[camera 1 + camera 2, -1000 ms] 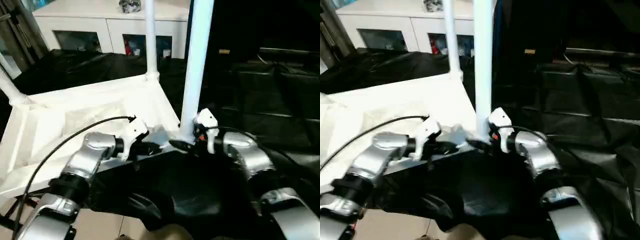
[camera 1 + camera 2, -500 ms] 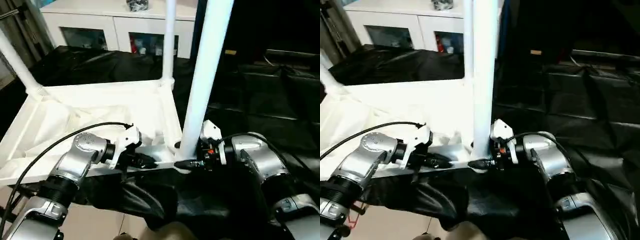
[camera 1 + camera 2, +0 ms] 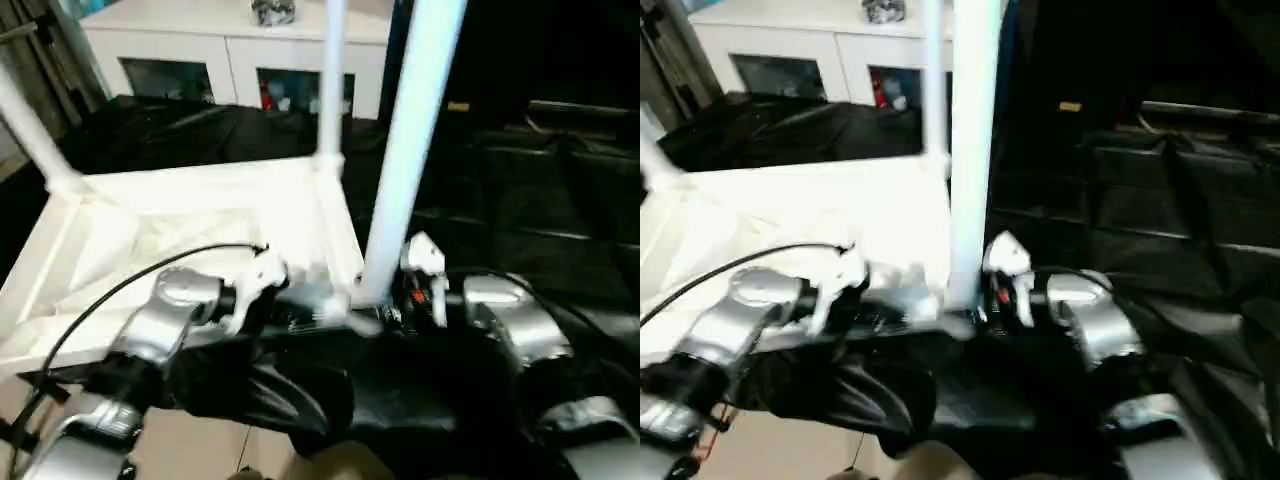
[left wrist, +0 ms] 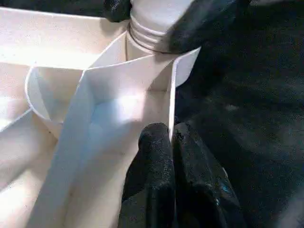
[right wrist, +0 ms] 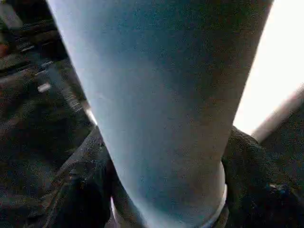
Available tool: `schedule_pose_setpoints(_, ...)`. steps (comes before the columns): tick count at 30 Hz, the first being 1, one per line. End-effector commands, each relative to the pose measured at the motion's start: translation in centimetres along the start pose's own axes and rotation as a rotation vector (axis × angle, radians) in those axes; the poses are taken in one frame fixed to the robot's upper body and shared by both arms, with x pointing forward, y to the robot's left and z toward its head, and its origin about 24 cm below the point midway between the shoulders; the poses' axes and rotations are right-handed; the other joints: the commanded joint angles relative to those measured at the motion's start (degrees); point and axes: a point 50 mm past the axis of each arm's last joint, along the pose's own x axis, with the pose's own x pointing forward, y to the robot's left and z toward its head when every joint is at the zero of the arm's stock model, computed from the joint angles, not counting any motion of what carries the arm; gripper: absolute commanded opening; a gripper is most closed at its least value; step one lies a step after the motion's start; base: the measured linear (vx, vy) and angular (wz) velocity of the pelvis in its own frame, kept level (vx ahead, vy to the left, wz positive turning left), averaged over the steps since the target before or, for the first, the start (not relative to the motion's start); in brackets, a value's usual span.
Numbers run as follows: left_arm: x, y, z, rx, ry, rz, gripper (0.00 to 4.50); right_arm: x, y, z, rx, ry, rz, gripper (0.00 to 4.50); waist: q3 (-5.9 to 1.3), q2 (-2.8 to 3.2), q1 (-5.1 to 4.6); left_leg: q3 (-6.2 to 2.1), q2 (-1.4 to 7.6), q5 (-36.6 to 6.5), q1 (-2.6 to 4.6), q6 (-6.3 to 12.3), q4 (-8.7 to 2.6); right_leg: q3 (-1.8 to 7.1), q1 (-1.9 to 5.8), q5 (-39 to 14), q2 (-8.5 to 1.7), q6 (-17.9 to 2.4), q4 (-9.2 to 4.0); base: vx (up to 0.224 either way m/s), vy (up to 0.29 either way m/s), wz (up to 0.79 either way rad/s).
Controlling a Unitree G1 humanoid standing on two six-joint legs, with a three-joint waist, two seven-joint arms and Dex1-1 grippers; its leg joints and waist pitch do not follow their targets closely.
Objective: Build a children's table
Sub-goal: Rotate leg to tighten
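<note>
White plastic tabletop point(image 3: 190, 215) lies upside down at centre-left; left fingers point(image 4: 159, 156) pinch its rim closed, right fingers point(image 5: 80, 190) clasp the near leg point(image 3: 405, 150).

Left hand point(image 4: 172, 178) pinched, right hand point(image 5: 166, 190) clasping.

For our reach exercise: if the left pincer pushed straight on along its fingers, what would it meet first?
Probably the threaded base of the near leg in its corner socket; the left pincer, pinching the tabletop rim, points along that rim toward it. Depth is uncertain.
</note>
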Motion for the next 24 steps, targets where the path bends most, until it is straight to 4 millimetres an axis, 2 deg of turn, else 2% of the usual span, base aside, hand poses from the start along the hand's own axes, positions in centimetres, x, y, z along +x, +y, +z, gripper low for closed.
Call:
schedule_pose_setpoints(1, 1.0, 0.7, 1.4, 0.002, -0.047, 0.096, 0.00, 1.7, 0.6, -1.2, 0.068, 0.043, -0.082, 2.66, -3.35, -0.90, -0.25, 0.27, 0.51, -15.36, 0.35, 0.70, -4.42, 1.50, 2.60, -20.99, -2.13, -10.58, -5.01, 0.000, 0.000, 0.00)
schedule_pose_setpoints(2, 1.4, 0.7, 1.5, -0.002, -0.048, 0.110, 0.00, 2.1, 0.5, -1.3, 0.089, 0.040, -0.123, 2.65, -3.35, -0.78, -0.42, 0.19, 0.45, -15.81, 0.45, 0.35, -4.44, 1.49, 2.50, -22.26, -2.17, -10.16, -5.07, 0.000, 0.000, 0.00)
schedule_pose_setpoints(4, 2.6, 0.6, 2.1, -0.011, -0.057, 0.147, 0.00, 3.2, 0.6, -1.5, 0.139, 0.042, -0.230, 2.65, -3.45, -0.85, -0.58, 0.16, 0.50, -15.52, 0.40, 0.14, -4.47, 1.53, 2.57, -21.09, -2.15, -10.13, -5.03, 0.000, 0.000, 0.00)
schedule_pose_setpoints(5, 2.9, 0.5, 2.3, -0.013, -0.060, 0.159, 0.00, 3.6, 0.7, -1.5, 0.148, 0.048, -0.257, 2.65, -3.29, -0.78, -0.70, 0.18, 0.43, -16.14, 0.48, 0.06, -4.57, 1.51, 2.41, -21.41, -2.07, -10.14, -5.18, 0.000, 0.000, 0.00)
schedule_pose_setpoints(9, 4.5, 0.1, 3.2, -0.012, -0.081, 0.191, 0.00, 5.6, 2.2, -1.0, 0.120, 0.020, -0.227, 2.65, -3.48, -0.80, -0.83, 0.15, 0.40, -16.54, 0.45, 0.42, -4.50, 1.50, 2.53, -20.81, -2.12, -9.83, -5.26, 0.000, 0.000, 0.00)
schedule_pose_setpoints(10, 4.5, 0.1, 3.2, -0.011, -0.082, 0.191, 0.00, 5.6, 2.2, -1.0, 0.119, 0.019, -0.225, 3.21, -3.48, -0.80, -0.82, 0.19, 0.45, -16.52, 0.38, 0.63, -4.52, 1.53, 2.50, -20.31, -2.14, -9.94, -5.24, 0.000, 0.000, 0.00)
schedule_pose_setpoints(12, 4.9, -0.4, 3.5, 0.005, -0.099, 0.163, 0.00, 6.2, 3.1, -0.6, 0.083, 0.015, -0.142, 3.41, -3.51, -0.78, -0.85, 0.13, 0.46, -16.39, 0.19, 0.97, -4.58, 1.44, 2.64, -19.67, -2.08, -10.09, -5.09, 0.000, 0.000, 0.00)
schedule_pose_setpoints(13, 4.9, -0.5, 3.5, 0.009, -0.101, 0.152, 0.00, 6.1, 3.0, -0.6, 0.074, 0.019, -0.132, 3.41, -3.53, -0.78, -0.82, 0.16, 0.44, -16.32, 0.23, 1.07, -4.54, 1.47, 2.63, -19.33, -2.10, -10.18, -5.12, 0.000, 0.000, 0.00)
schedule_pose_setpoints(16, 4.7, -0.7, 3.4, 0.019, -0.104, 0.132, 0.00, 5.9, 2.7, -0.4, 0.077, 0.015, -0.131, 3.85, -3.44, -0.83, -0.87, 0.14, 0.47, -16.48, 0.16, 1.28, -4.61, 1.50, 2.69, -19.37, -2.18, -10.39, -5.10, 0.000, 0.000, 0.00)
schedule_pose_setpoints(18, 4.2, -0.7, 3.2, 0.026, -0.100, 0.102, 0.00, 5.1, 2.0, -0.1, 0.037, 0.014, -0.112, 3.92, -3.44, -0.84, -0.94, 0.10, 0.51, -16.56, 0.08, 1.43, -4.65, 1.49, 2.75, -19.79, -2.23, -10.29, -5.12, 0.000, 0.000, 0.00)
schedule_pose_setpoints(19, 4.0, -0.8, 3.1, 0.028, -0.099, 0.091, 0.00, 4.5, 1.7, 0.0, 0.012, 0.019, -0.083, 4.13, -3.44, -0.82, -0.93, 0.06, 0.55, -16.66, 0.09, 1.48, -4.68, 1.46, 2.77, -19.81, -2.23, -10.37, -5.14, 0.000, 0.000, 0.00)
schedule_pose_setpoints(22, 3.1, -0.8, 2.8, 0.040, -0.101, 0.042, 0.00, 3.0, 1.1, 0.1, -0.041, 0.032, -0.020, 4.13, -3.62, -0.92, -0.85, 0.21, 0.58, -14.97, -0.09, 2.42, -4.39, 1.47, 3.02, -16.23, -2.18, -11.41, -4.79, 0.000, 0.000, 0.00)
schedule_pose_setpoints(23, 2.8, -0.9, 2.6, 0.049, -0.097, 0.019, 0.00, 2.4, 1.0, 0.2, -0.057, 0.031, 0.019, 4.13, -3.66, -0.61, -0.83, 0.20, 0.62, -14.66, -0.08, 2.58, -4.35, 1.50, 3.01, -15.47, -2.21, -11.74, -4.69, 0.000, 0.000, 0.00)
schedule_pose_setpoints(24, 2.3, -1.0, 2.4, 0.060, -0.092, -0.011, 0.00, 1.6, 0.8, 0.3, -0.077, 0.030, 0.075, 4.13, -3.95, -0.55, -0.60, 0.36, 0.62, -12.31, -0.09, 3.51, -3.99, 1.47, 3.19, -11.04, -2.02, -13.07, -4.23, 0.000, 0.000, 0.00)
